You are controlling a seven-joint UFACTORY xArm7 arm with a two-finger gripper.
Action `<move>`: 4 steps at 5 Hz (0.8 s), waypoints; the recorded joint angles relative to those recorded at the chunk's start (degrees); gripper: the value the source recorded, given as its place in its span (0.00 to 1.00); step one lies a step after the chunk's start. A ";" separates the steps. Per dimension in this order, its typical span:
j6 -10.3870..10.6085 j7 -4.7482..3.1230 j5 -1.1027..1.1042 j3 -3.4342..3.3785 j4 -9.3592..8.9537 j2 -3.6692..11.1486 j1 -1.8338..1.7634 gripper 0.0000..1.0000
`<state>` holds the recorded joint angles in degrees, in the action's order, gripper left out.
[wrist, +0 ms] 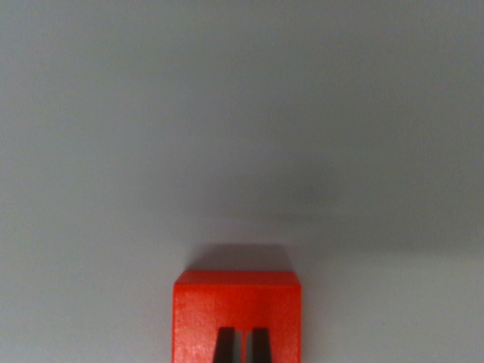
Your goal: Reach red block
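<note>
Red block [237,302] at bottom centre of wrist view, boxy, matte, faintly grainy plastic, sharp top edge. Resting on plain smooth grey surface [242,136]. Two dark tapered fingers [224,346] in front of block face, narrowly parted, gripper [242,348] pinching nothing.

A plain grey worktop [242,113] fills nearly the whole wrist view. Its surface is smooth and bare of marks. A soft darker shadow [318,200] lies on it, right of the middle.
</note>
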<state>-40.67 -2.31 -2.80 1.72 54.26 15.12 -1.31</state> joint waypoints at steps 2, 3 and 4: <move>1.09 -0.01 -0.03 0.02 -0.79 0.31 0.02 0.00; 1.88 -0.02 -0.04 0.04 -1.38 0.53 0.04 0.00; 1.88 -0.02 -0.04 0.04 -1.38 0.53 0.04 0.00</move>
<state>-38.78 -2.33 -2.84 1.76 52.89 15.65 -1.27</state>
